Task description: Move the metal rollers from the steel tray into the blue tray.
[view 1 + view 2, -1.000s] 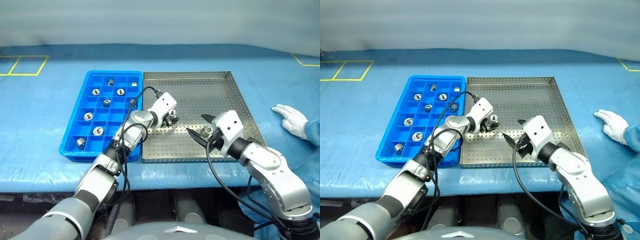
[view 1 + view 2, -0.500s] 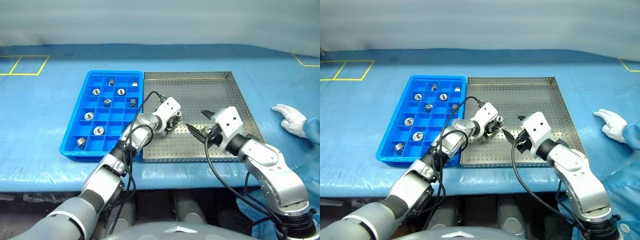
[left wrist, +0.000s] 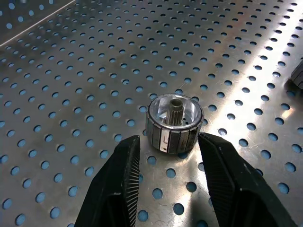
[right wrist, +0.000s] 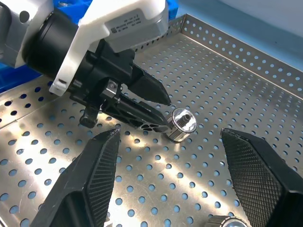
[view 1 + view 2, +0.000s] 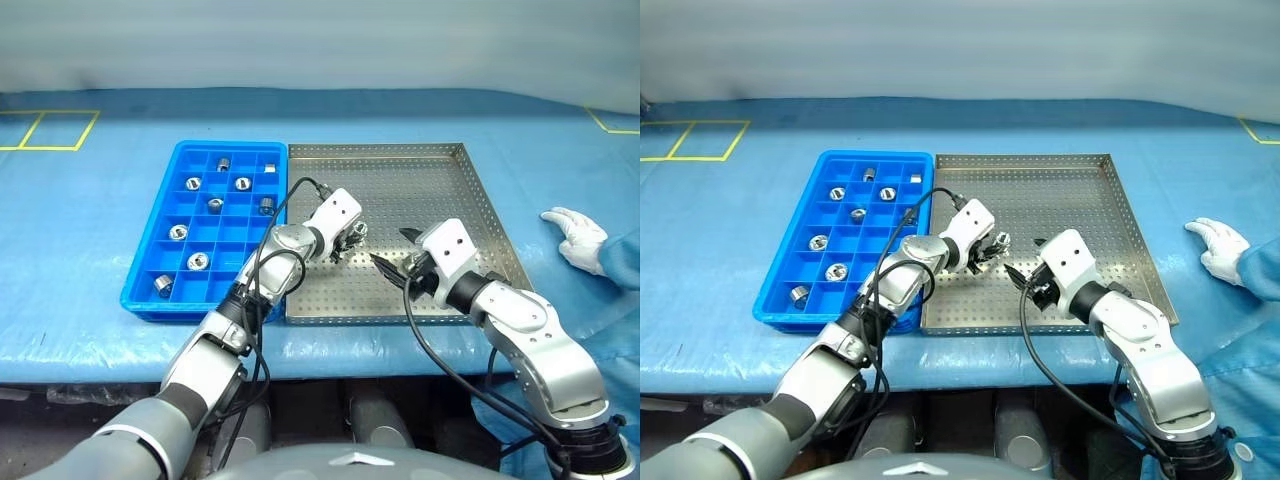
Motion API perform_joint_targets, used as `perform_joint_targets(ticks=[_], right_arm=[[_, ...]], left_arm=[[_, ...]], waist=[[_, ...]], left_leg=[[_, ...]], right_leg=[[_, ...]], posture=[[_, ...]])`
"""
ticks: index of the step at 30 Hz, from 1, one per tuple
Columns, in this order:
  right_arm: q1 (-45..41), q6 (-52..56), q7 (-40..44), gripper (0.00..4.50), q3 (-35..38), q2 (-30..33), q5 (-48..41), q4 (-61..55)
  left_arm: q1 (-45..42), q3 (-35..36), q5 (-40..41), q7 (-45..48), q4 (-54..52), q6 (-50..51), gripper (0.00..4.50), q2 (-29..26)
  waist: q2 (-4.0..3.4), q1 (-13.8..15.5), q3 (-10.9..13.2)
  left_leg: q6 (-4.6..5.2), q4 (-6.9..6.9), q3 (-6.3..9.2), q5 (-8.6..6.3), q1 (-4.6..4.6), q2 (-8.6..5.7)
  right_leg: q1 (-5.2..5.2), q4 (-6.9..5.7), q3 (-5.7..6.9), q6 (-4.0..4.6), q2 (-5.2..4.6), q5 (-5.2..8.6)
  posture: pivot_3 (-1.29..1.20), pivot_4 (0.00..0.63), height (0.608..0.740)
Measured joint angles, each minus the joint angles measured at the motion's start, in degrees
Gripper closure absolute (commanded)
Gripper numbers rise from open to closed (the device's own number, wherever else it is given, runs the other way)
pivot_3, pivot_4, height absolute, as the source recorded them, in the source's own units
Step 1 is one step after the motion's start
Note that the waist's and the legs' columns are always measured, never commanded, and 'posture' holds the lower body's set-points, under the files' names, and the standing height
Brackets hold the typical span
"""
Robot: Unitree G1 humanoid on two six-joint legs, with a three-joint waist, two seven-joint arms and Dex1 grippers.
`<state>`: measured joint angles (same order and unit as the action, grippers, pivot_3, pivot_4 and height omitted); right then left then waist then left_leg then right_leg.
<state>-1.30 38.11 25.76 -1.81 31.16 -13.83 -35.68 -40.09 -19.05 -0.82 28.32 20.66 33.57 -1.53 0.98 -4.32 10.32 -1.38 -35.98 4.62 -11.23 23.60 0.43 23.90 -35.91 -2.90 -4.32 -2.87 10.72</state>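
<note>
**Left wrist view: pincer tips flank a roller on the steel tray**

Left wrist view shows the left pincer [image 3: 168, 165] closed down narrow, its two black fingers [image 3: 118, 184] set on either side of one metal roller [image 3: 174, 124] that stands on the perforated floor of the steel tray [image 5: 450, 190]. Whether the tips actually press the roller I cannot tell. The left arm reaches forward and to the right across the near right corner of the blue tray [image 5: 150, 290], angled down toward the middle of the steel tray. The right pincer [image 5: 393, 258] stands wide, hovering just beside the left one, pointing toward the same roller [image 4: 182, 124] over the tray's near half. At least eight rollers [image 5: 197, 262] sit in separate compartments of the blue tray. A person's gloved hand [image 5: 575, 235] rests on the blue-covered counter [image 5: 80, 210] near its right edge.
</note>
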Motion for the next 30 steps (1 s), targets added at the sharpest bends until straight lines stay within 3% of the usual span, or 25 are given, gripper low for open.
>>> perform_joint_targets(ticks=[12, 16, 22, 30], right_arm=[[-0.05, -0.28, -0.74, 0.90, -1.22, -0.89, 1.78, 1.77], [-0.12, -0.44, -1.04, 0.90, -1.22, -2.10, 1.98, 2.58], [-4.61, -0.54, -5.09, 0.90, 1.60, -9.68, 0.82, 9.42], [-17.72, -2.44, -7.16, 0.90, 1.78, -14.44, 2.07, 29.07]], left_arm=[[6.39, 8.86, 15.08, 12.23, -14.75, 2.35, 2.42, -5.51], [7.34, 9.31, 15.24, 11.66, -15.49, 2.25, 2.42, -6.89], [8.05, 9.65, 13.88, 7.81, -18.73, 0.96, 2.42, -9.54], [11.36, 9.77, 12.56, 5.83, -23.26, 1.05, 2.42, -13.80]], waist=[[-0.03, -0.01, -0.02], [-0.03, 0.06, -0.02], [-0.04, -0.21, -0.02], [-0.07, -0.24, -0.04]], left_leg=[[0.00, -0.03, -0.02, 0.00, -0.05, 0.01], [0.00, -0.03, -0.02, 0.00, -0.04, 0.00], [0.01, -0.04, -0.06, 0.01, -0.07, 0.03], [0.02, 0.00, -0.09, 0.02, -0.10, 0.04]], right_leg=[[-0.04, -0.03, -0.02, 0.00, 0.00, 0.00], [-0.04, -0.02, -0.02, 0.00, 0.00, 0.00], [-0.04, -0.04, -0.07, -0.01, 0.03, -0.03], [-0.04, -0.05, -0.14, -0.02, 0.07, -0.05]], posture=[[-0.10, 0.150, 0.740], [-0.10, 0.150, 0.740], [-0.10, 0.150, 0.740], [-0.06, 0.150, 0.740]])
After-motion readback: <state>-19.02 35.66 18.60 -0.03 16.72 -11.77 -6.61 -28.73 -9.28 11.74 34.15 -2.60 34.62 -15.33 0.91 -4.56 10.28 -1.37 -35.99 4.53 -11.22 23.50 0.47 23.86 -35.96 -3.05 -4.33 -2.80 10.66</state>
